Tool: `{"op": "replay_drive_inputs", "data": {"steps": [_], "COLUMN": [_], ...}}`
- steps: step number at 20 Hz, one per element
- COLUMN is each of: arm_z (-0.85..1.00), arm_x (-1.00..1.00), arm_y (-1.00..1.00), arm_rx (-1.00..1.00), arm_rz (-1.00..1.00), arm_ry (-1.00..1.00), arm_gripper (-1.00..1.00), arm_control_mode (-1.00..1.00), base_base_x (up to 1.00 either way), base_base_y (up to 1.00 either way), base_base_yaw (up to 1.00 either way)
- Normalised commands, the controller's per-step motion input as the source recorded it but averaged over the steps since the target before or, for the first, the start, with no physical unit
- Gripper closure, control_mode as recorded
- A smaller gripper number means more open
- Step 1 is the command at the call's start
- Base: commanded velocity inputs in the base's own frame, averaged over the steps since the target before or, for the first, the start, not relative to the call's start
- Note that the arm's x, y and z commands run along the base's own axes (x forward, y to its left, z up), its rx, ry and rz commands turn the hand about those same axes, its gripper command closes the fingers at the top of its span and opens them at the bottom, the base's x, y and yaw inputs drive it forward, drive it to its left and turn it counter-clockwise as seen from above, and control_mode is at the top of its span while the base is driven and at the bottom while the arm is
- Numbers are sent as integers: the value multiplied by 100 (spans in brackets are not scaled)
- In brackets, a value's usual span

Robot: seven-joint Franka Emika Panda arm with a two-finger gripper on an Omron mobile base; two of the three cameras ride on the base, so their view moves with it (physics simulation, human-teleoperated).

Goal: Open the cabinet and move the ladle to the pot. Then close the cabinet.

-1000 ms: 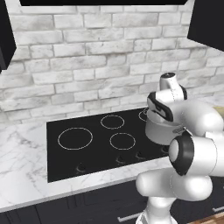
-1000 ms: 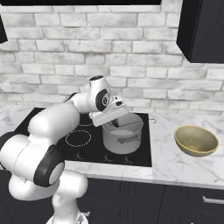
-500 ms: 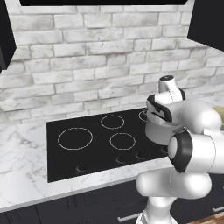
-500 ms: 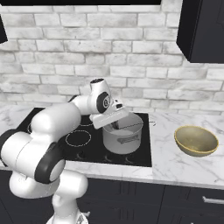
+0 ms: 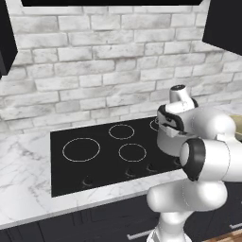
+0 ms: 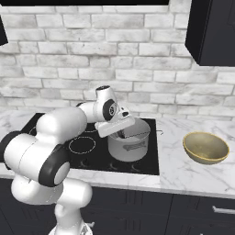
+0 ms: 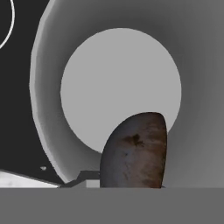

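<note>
Hand view looks straight down into the pot [image 7: 87,57], whose pale round floor and grey inner wall take up most of the picture, with the brown, mottled bowl of the ladle [image 7: 135,151] hanging over the lower part of the opening. Beside the pot's rim the black cooktop [image 7: 17,96] shows with part of a white burner ring. From the right base view the gripper [image 6: 123,133] sits just over the left rim of the pot [image 6: 131,149], tilted, with its fingers drawn together on the ladle, and a thin dark handle reaches across the pot's mouth. The pot stands on the right front part of the cooktop [image 6: 87,158], and a tan bowl [image 6: 205,148] rests on the marble counter [image 6: 183,172] well to its right. A black wall cabinet [image 6: 212,32] hangs above the bowl against the white brick wall [image 6: 92,59]. From the left base view the arm covers most of the pot [image 5: 165,142], and the three free burner rings lie to its left on the cooktop [image 5: 85,170].
</note>
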Motion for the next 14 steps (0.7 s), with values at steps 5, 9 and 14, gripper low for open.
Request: {"op": "replay_drive_inputs", "data": {"steps": [5,9,14], "arm_z": [-15,-16,-17], "arm_x": [6,4,4], "arm_y": [0,0,0], "arm_rx": [0,0,0], "arm_rz": [0,0,0], "arm_ry": [2,2,0], "arm_gripper": [100,100,100], "arm_control_mode": [-100,-100,-100], "base_base_x": [0,0,0], "base_base_y": [0,0,0], "base_base_yaw": [0,0,0]}}
